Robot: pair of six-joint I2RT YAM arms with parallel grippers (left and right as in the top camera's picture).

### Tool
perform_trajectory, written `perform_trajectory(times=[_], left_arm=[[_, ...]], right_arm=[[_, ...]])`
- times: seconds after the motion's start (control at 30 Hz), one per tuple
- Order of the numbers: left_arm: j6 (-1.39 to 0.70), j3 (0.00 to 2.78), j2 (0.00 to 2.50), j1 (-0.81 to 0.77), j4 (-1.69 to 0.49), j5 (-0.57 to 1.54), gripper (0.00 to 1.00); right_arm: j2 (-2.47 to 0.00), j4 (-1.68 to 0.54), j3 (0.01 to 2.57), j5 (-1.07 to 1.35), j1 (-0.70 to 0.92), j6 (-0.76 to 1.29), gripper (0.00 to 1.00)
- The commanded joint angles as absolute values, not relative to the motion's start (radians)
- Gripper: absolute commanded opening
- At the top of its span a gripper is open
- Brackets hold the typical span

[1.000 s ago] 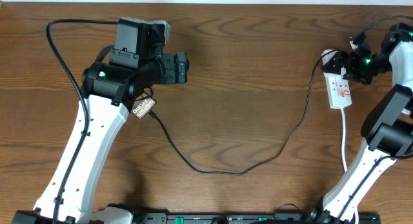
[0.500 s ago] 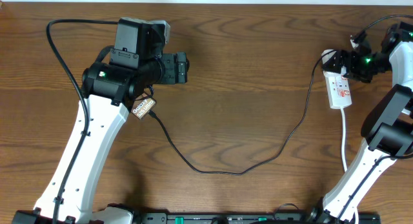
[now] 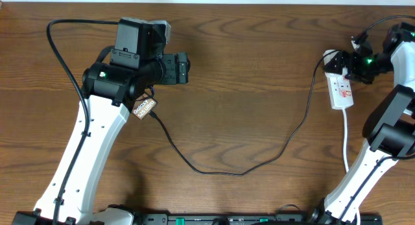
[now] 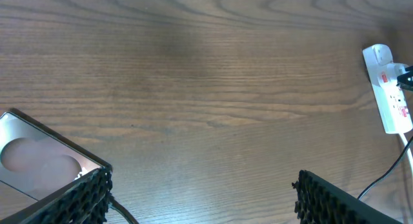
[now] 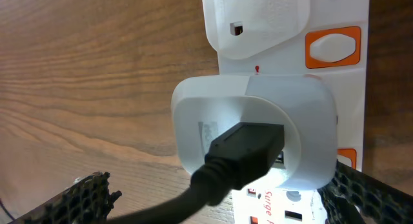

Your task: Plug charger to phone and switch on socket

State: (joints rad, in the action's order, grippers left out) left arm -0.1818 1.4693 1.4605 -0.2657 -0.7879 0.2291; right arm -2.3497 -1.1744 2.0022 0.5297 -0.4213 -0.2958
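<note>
step: switch on socket point(image 3: 342, 92), at right of table point(image 3: 246, 69) | right gripper point(image 5: 219, 185) open, empty, astride adapter point(image 5: 255, 130) | press orange switch point(image 5: 332, 46) squarely with one fingertip | left gripper point(image 4: 200, 192) open, empty, beside phone point(image 3: 144, 108); charger point(image 3: 214, 170) seems plugged in

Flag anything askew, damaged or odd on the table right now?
Nothing broken or spilled. Only the phone sits skewed, lying diagonally and partly under the left arm. The charger trails in a slack loop toward the white adapter seated in the socket; that looks normal.
</note>
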Motion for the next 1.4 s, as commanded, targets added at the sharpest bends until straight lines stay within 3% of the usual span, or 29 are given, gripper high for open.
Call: perform_trajectory(times=[0.0, 0.8, 1.37], left_arm=[[-0.165, 1.485, 1.452, -0.265, -0.789, 0.216, 0.89], [-0.165, 1.485, 1.452, -0.265, -0.789, 0.216, 0.89], [-0.165, 1.485, 1.452, -0.265, -0.789, 0.216, 0.89]], right_arm=[[-2.357, -1.175, 1.993, 0.567, -0.378, -0.300, 0.99], [-2.357, -1.127, 1.911, 0.565, -0.356, -0.262, 0.99], [-2.357, -1.219, 2.051, 0.450, -0.398, -0.249, 0.99]])
